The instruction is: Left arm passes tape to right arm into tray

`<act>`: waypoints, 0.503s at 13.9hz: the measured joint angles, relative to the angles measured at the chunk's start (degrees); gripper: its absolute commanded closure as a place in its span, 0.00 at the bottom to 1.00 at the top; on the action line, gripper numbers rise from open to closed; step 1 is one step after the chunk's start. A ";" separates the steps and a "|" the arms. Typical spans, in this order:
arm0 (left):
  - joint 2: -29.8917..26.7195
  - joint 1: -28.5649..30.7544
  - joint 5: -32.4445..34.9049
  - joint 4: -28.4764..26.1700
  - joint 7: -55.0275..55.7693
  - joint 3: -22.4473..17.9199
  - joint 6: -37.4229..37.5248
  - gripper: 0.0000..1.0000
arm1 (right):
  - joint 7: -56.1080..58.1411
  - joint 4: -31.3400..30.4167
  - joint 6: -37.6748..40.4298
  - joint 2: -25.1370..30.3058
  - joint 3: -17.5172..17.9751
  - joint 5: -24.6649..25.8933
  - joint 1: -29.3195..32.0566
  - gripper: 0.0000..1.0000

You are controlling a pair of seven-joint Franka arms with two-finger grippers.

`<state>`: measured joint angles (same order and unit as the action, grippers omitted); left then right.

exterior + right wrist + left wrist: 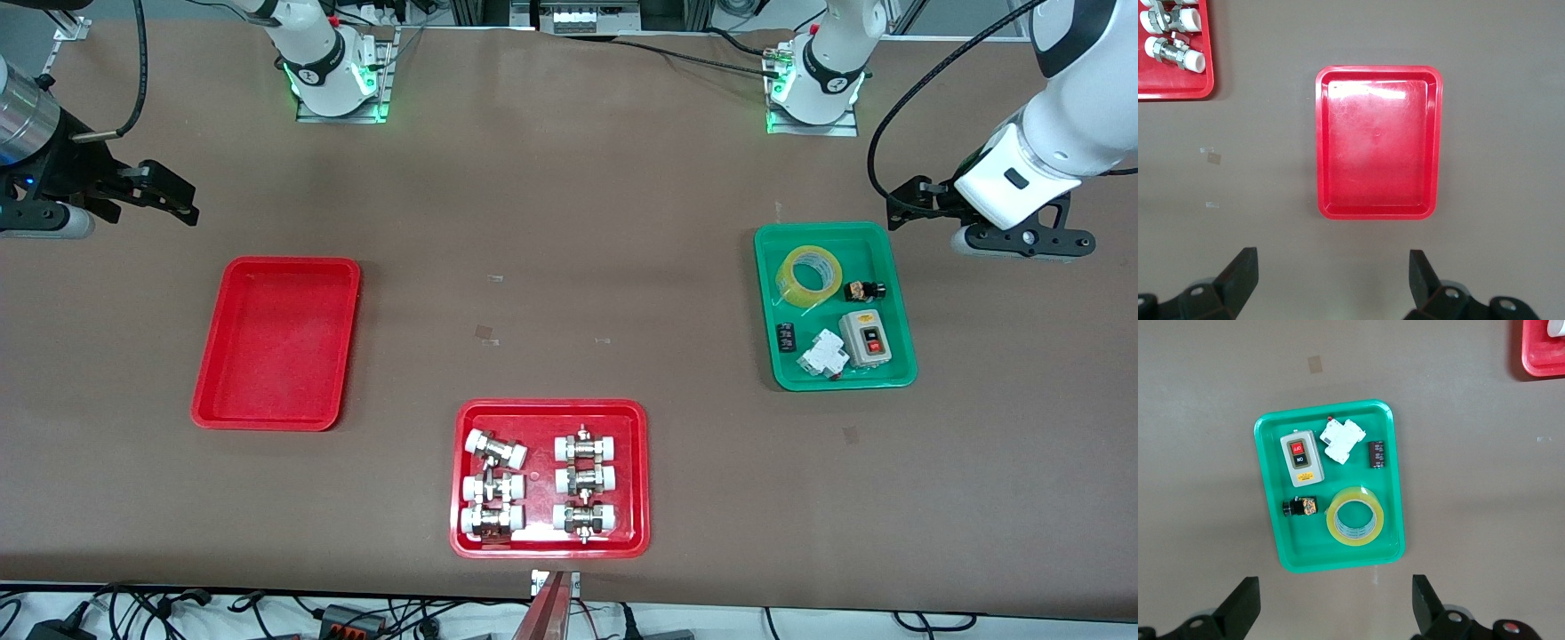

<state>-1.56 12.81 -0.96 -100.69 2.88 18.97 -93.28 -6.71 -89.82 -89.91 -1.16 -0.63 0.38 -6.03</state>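
The tape lies flat in a green tray toward the left arm's end of the table; it also shows in the left wrist view. My left gripper is open and empty, up in the air beside the green tray's edge, its fingers spread wide in the left wrist view. The empty red tray lies toward the right arm's end and shows in the right wrist view. My right gripper is open and empty, in the air over bare table beside that tray, as the right wrist view shows.
The green tray also holds a grey switch box, a white breaker and two small black parts. A red tray of white-capped metal fittings lies at the table's middle, nearest the front camera.
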 measured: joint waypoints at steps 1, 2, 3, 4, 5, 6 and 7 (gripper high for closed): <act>0.00 0.00 0.00 0.00 0.00 0.00 0.12 0.00 | 0.00 0.00 0.05 -0.02 0.00 -0.02 0.00 0.00; 0.00 0.00 0.00 0.00 0.00 0.03 0.33 0.00 | -0.01 0.00 0.13 -0.03 0.00 -0.02 0.01 0.00; 0.00 0.00 0.00 0.00 0.00 0.06 0.48 0.00 | -0.02 0.00 0.13 -0.03 0.00 -0.03 0.01 0.00; 0.00 0.00 0.00 0.00 0.00 0.07 0.58 0.00 | -0.02 0.00 0.14 -0.03 0.00 -0.03 0.01 0.00; 0.00 0.00 0.00 0.00 0.00 0.07 0.68 0.00 | -0.02 0.00 0.14 -0.03 0.00 -0.03 0.01 0.00; 0.00 0.00 0.00 0.00 0.00 0.07 0.78 0.00 | -0.02 0.00 0.14 -0.03 0.00 -0.03 0.01 0.00; 0.00 0.01 0.00 -0.01 0.00 0.06 0.96 0.00 | -0.03 0.00 0.14 -0.03 0.00 -0.03 0.01 0.00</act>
<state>-1.56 12.81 -0.97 -100.70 2.89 19.04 -92.32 -6.74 -89.82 -89.77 -1.20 -0.64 0.35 -6.03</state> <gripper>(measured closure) 0.000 0.000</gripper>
